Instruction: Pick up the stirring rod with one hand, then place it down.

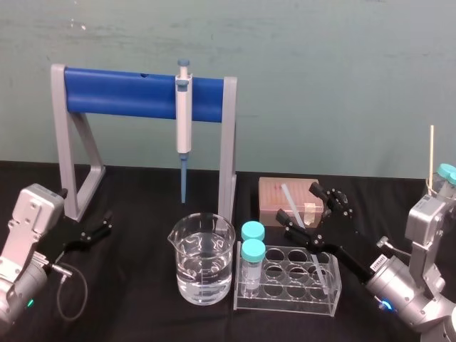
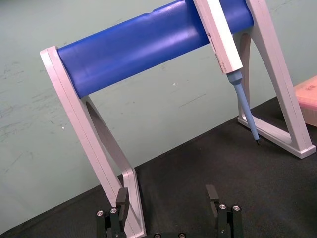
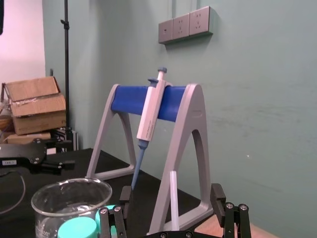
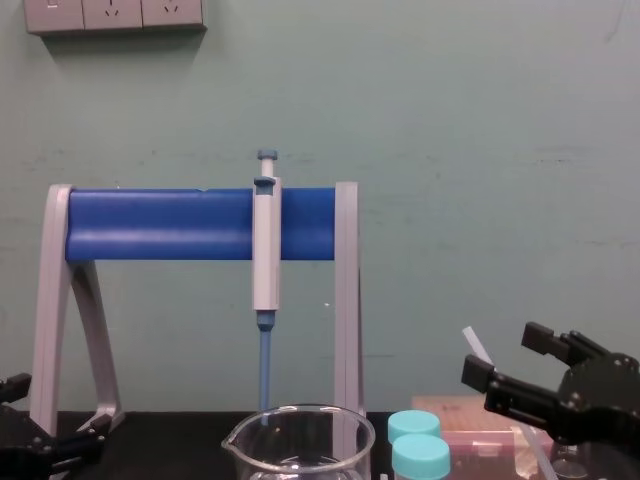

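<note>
So far: approach looks done, grasp not yet made; lift and set-down both left.
Stirring rod [image 3: 173, 198]: stands tilted at the right of the black table [image 1: 142, 313], lower end apparently inside the clear tube rack [image 1: 285, 303], upper part between the right gripper's fingers, no contact visible.
Right gripper [image 1: 308, 208]: spread wide on either side of the rod, pinches nothing.
Left gripper [image 2: 167, 196]: rests spread and empty at the near left, beside the left leg of the stand [image 1: 121, 92].
Around: beaker [image 1: 201, 267] of clear liquid just left of the rack; two teal-capped tubes [image 1: 252, 251] at the rack's left end; pinkish box [image 1: 274, 194] just behind the right gripper; grey pipette [image 1: 184, 114] hangs from the blue-barred stand, far centre.
In the way: rack wall and capped tubes near the rod's foot, box close behind the fingers; probably calls for a straight upward pull.
</note>
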You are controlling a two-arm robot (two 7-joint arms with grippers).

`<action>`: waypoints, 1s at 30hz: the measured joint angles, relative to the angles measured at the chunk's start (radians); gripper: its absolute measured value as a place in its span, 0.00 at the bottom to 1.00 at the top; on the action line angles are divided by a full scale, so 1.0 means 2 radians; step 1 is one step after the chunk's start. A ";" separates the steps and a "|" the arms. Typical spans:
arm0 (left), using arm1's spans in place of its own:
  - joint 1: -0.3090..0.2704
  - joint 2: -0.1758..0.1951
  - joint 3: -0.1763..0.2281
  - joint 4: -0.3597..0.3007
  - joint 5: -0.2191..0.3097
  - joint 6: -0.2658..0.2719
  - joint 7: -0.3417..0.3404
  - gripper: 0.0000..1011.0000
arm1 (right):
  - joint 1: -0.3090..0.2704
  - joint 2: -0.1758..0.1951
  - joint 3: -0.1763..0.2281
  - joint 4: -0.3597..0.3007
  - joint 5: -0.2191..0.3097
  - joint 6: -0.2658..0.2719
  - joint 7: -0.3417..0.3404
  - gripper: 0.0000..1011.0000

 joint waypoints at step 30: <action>0.000 0.000 0.000 0.000 0.000 0.000 0.000 0.99 | -0.108 -0.045 0.096 -0.174 -0.061 0.165 -0.214 0.99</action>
